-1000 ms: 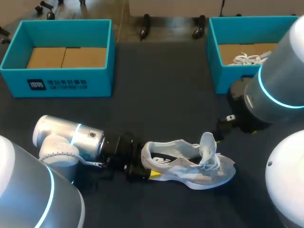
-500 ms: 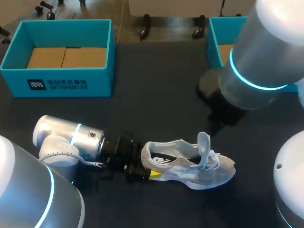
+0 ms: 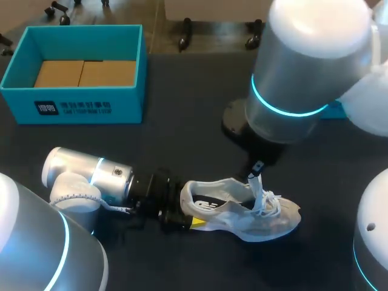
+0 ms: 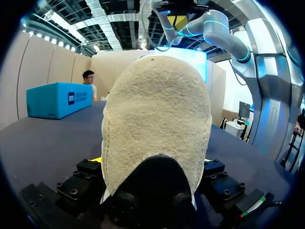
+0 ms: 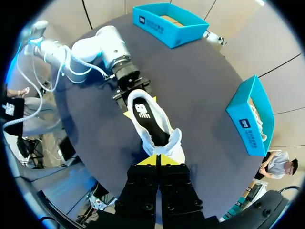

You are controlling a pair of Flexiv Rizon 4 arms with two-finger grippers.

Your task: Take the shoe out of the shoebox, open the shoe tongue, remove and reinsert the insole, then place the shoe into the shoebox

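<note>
Clamps the left gripper (image 3: 183, 211) on the heel of one pale shoe (image 3: 242, 213), sole-down near the table's (image 3: 200, 130) front edge. Pinches its upright tongue (image 3: 259, 187) between the pressed-together tips of the right gripper (image 5: 157, 160). Beyond, two teal boxes at the back corners: left shoebox (image 3: 79, 108), right shoebox (image 5: 248, 119).

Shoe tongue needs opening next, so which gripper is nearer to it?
Right. The right gripper pinches the shoe tongue from above; the left gripper grips the heel, at the far end.
</note>
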